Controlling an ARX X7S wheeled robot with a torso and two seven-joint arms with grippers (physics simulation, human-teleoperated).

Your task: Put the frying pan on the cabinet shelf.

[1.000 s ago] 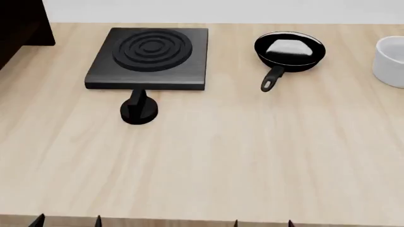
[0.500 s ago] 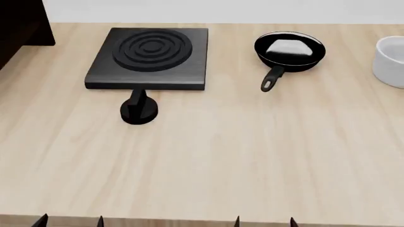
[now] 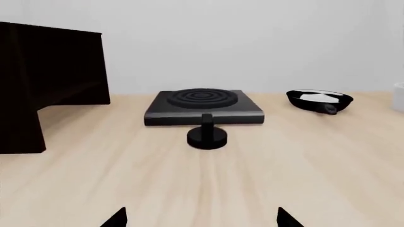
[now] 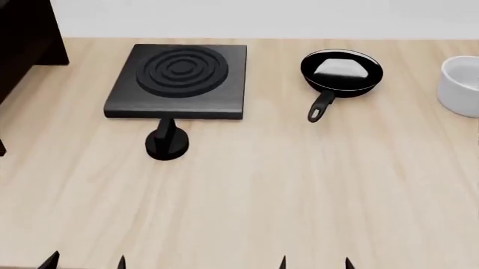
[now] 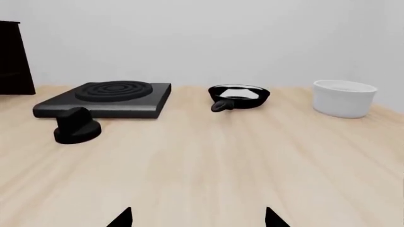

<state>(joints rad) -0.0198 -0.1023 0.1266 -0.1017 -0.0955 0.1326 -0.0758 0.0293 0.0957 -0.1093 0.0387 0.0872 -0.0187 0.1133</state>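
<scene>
**A:** Both grippers empty? Where's the pan?

**B:** Both spread wide, nothing between the tips. My left gripper (image 4: 84,261) and right gripper (image 4: 314,261) only poke in at the near table edge. The frying pan (image 4: 340,74) sits far side of the table (image 4: 247,196), right of the hob plate (image 4: 177,81), handle (image 4: 320,106) pointing back at me. Well apart from both grippers.

**A:** Risks?

**B:** Handle's short and thin, so I'd guess an off-centre pinch lets the pan swing or slip. The white bowl (image 4: 460,85) is at the far right, and the knob (image 4: 166,143) could get clipped crossing to the cabinet shelf (image 3: 44,85), far left.

**A:** Anything unclear?

**B:** Cabinet is cut off, but its open side is visible, facing right. Only fingertips show, no arms. The pale patch inside the pan looks like sheen, can't confirm.
</scene>
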